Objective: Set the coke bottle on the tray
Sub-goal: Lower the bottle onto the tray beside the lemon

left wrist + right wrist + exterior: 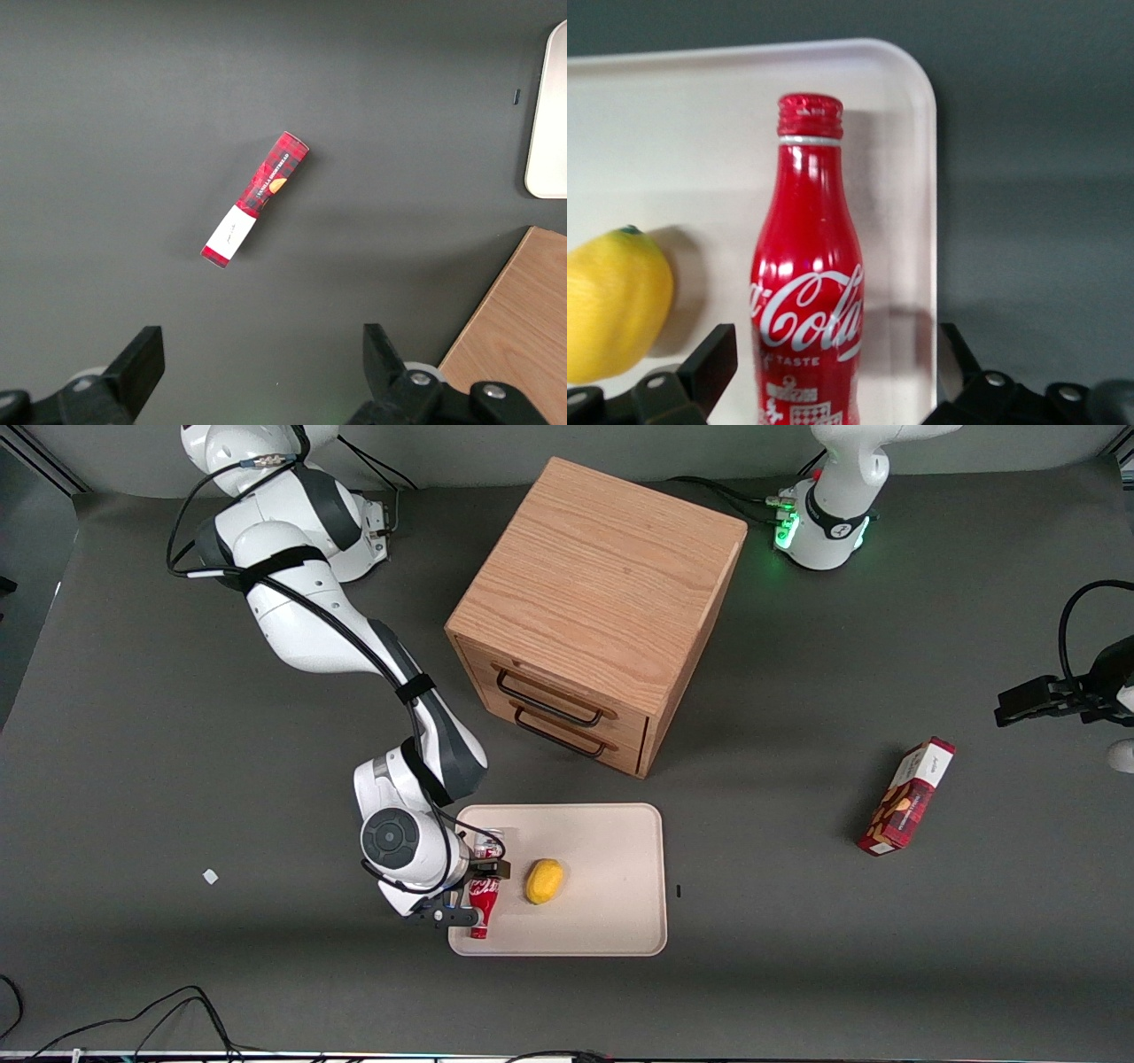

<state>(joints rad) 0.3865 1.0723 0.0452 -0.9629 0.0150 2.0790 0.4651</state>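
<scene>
Overhead, the dark grey table (177, 735) stretched wide under the rig, its matte cover bare but for a few objects and black cables trailing along the edge nearest the front camera. A light oak cabinet (602, 576) stood near the middle, turned at an angle, its two drawers (567, 713) with dark metal handles facing the tray. Directly in front of those drawers lay the cream tray (611, 921), flat on the table with its low rim and rounded corners. The working arm reached down over the tray's end toward its own side of the table, where the gripper (478, 881) hung low, fingers spread to either side of the coke bottle (484, 899) and apart from it in the wrist view. The bottle lay on its side on the tray (700, 133), alongside the rim, capped neck pointing toward the front camera, white script on the coke bottle (808, 292) facing up. A yellow lemon (544, 881) sat just beside it on the tray. Toward the parked arm's end, well apart, a red snack box (908, 797) lay on the table. A small white scrap (210, 876) rested toward the working arm's end.
</scene>
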